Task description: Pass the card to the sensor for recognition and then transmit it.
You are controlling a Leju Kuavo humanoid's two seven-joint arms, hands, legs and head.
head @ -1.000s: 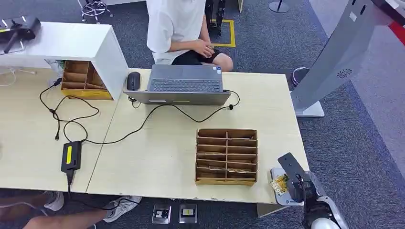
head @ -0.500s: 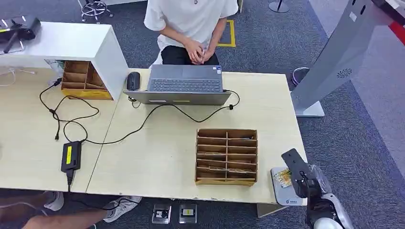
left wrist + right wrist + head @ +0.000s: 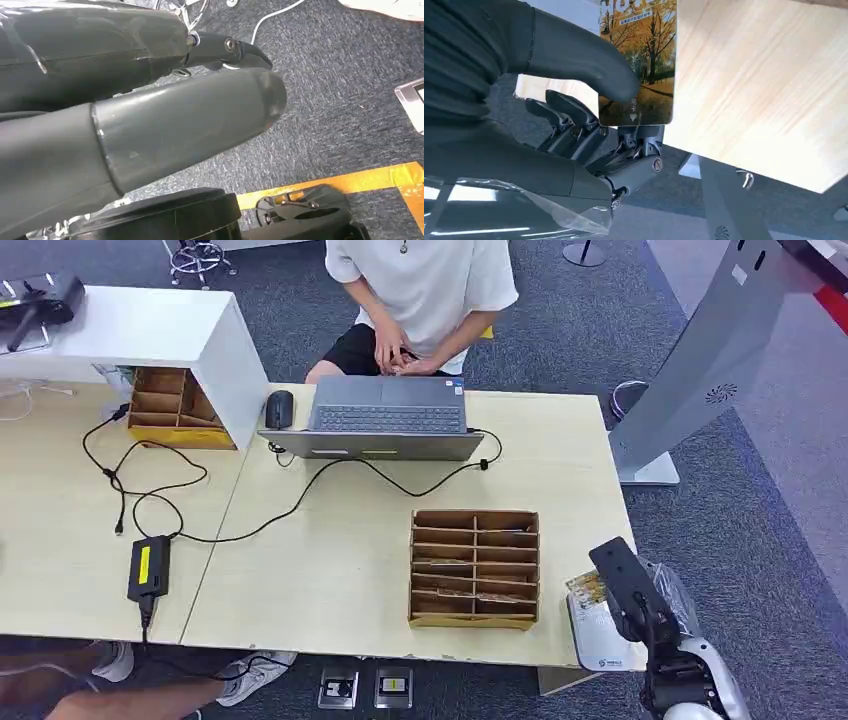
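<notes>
The robot's right hand [image 3: 589,125] pinches a glossy card printed with autumn trees [image 3: 639,65] between thumb and dark fingers [image 3: 569,112], just off the near right corner of the pale wooden table [image 3: 340,560], beside a brown compartmented cardboard organiser [image 3: 475,568].

Card [image 3: 639,65] pinched in right robot hand [image 3: 589,120], beside table [image 3: 764,90]

Even, bright indoor light falls across the pale table [image 3: 330,570] in the head view, shadows soft and short. Focus holds sharp to 12 o'clock. At the left wrist, the left hand [image 3: 150,115] looms soft and close, with sheen on its cover at 10 o'clock.
</notes>
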